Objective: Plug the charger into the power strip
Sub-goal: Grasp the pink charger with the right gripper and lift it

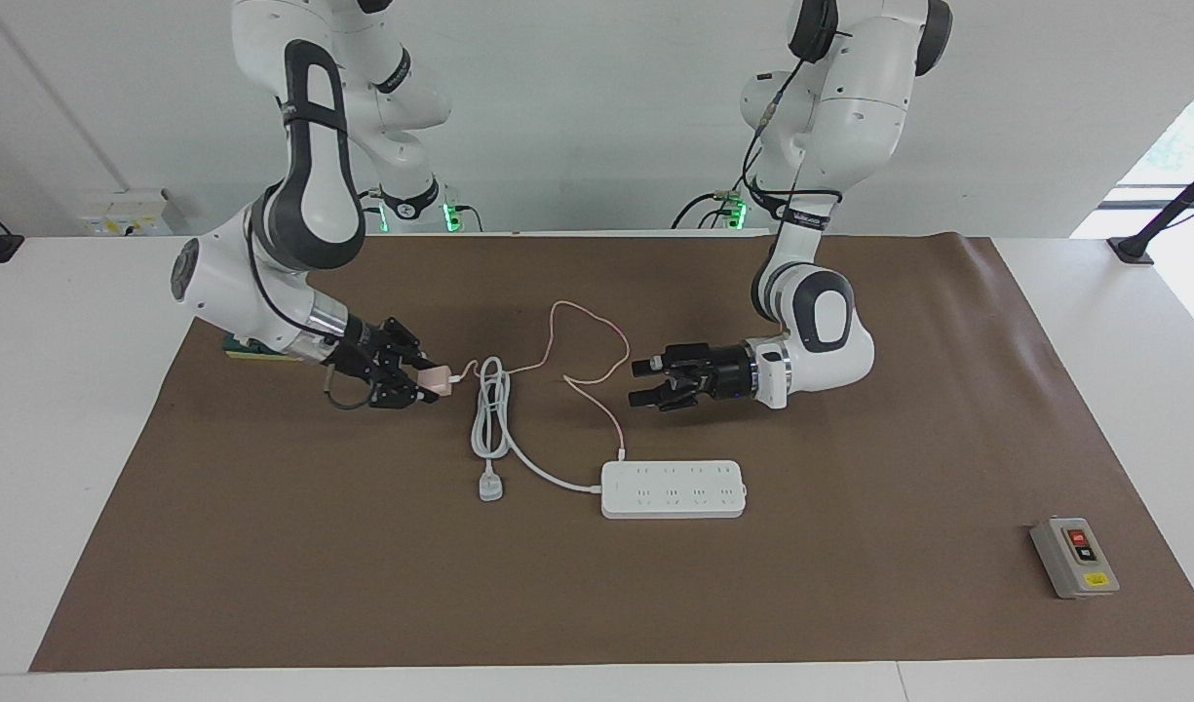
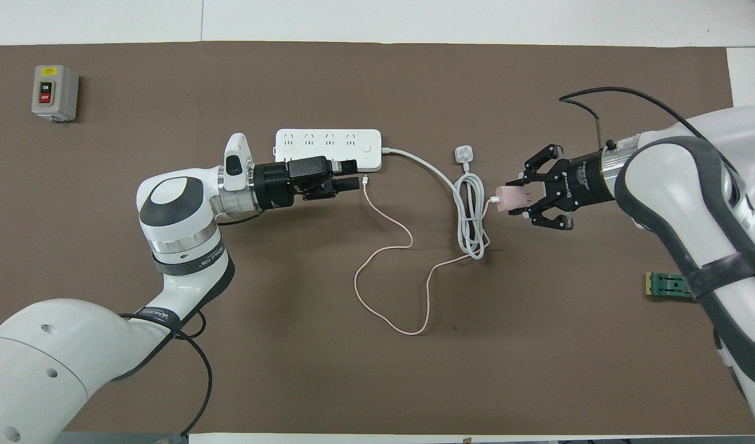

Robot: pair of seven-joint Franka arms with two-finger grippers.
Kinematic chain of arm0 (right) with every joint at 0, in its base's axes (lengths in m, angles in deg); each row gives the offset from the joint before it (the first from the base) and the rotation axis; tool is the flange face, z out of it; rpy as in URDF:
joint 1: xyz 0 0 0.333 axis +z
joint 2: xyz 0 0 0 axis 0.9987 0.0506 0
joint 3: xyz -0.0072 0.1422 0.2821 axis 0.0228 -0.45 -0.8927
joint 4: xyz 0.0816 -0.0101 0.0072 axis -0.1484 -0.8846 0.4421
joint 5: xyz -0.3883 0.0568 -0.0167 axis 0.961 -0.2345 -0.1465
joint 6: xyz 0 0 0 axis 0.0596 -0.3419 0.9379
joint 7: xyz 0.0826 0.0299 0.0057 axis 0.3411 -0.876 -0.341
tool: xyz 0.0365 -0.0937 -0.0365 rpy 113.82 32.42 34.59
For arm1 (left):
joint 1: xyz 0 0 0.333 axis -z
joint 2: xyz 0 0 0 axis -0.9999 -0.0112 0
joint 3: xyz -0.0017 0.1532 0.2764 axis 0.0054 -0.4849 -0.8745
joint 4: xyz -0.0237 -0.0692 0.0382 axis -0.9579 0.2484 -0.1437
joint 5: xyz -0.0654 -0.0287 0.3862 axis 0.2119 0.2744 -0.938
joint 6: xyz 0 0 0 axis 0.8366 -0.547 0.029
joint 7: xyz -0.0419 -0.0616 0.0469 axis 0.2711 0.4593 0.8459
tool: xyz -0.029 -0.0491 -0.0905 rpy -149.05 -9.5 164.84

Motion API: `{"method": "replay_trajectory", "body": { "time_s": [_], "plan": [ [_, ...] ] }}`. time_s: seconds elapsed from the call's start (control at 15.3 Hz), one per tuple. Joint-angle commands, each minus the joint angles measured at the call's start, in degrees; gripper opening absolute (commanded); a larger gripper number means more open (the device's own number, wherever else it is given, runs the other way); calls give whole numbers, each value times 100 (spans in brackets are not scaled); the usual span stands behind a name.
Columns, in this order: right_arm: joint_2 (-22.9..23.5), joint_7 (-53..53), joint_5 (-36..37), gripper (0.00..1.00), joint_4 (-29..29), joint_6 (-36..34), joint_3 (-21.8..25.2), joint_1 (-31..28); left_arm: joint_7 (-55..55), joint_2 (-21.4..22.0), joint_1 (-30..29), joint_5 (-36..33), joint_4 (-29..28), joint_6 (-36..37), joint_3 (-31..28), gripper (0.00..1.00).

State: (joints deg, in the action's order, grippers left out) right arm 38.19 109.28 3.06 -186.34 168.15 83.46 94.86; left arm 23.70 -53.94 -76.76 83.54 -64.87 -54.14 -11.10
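Note:
My right gripper (image 1: 429,382) is shut on the pale-pink charger (image 1: 439,378), holding it well above the mat beside the coiled white cord (image 1: 489,414); the overhead view shows gripper (image 2: 516,198) and charger (image 2: 508,197). The charger's thin pink cable (image 1: 597,331) loops across the mat to its white tip (image 1: 621,452) by the power strip (image 1: 673,488). The power strip lies flat, farther from the robots than both grippers. My left gripper (image 1: 639,383) is open and empty, well above the mat near the cable. In the overhead view the left gripper (image 2: 354,174) overlaps the strip's (image 2: 328,139) near edge.
The strip's white plug (image 1: 490,486) lies on the mat by the coil. A grey switch box (image 1: 1074,557) sits toward the left arm's end, farther from the robots. A green flat piece (image 2: 667,285) lies under the right arm. A brown mat (image 1: 850,604) covers the table.

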Motion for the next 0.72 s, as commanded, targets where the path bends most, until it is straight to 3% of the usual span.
{"method": "replay_trajectory", "body": {
  "time_s": [0.0,0.65],
  "plan": [
    [-16,517,-130,0,47,254,-2,374,-107,111,137,144,-60,-94,-112,100],
    [2,1581,-745,0,-5,1370,-2,1614,-186,102,129,153,-95,-33,-103,100]
  ]
}}
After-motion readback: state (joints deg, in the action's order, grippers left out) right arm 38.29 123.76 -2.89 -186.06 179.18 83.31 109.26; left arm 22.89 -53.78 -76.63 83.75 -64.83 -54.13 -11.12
